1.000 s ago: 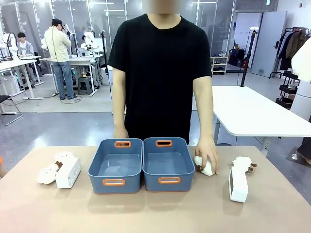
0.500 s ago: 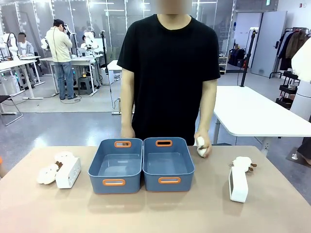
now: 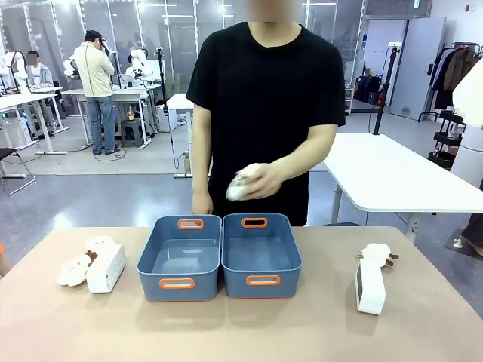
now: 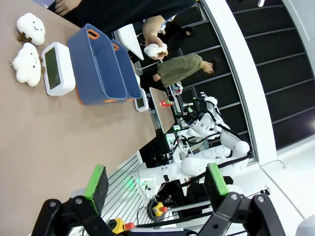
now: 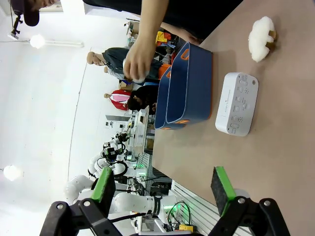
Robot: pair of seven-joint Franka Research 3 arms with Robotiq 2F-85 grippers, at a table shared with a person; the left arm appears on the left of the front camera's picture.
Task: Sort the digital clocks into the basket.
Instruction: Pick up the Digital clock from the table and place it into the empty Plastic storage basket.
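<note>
Two digital clocks lie on the tan table: one at the left [image 3: 106,268] [image 4: 57,74], on its edge with its screen facing my left wrist camera, and one at the right [image 3: 370,286] [image 5: 237,103] resting on its edge, its button side facing my right wrist camera. Between them stand two identical blue-grey baskets side by side, the left one [image 3: 179,285] [image 4: 93,64] and the right one [image 3: 261,282] [image 5: 189,83], both with nothing inside. My left gripper [image 4: 156,181] is open, high above the table and far from the left clock. My right gripper [image 5: 162,189] is open too, well back from the right clock.
The person stands behind the baskets and holds a white plush toy [image 3: 245,183] [image 4: 156,49] at chest height above them. Two more plush toys [image 3: 74,270] [image 3: 99,243] lie beside the left clock. Another plush [image 3: 377,254] [image 5: 261,32] sits just behind the right clock.
The person's hand picked the plush toy up from the table right of the baskets and carried it up and left to chest height. Clocks and baskets have not moved.
</note>
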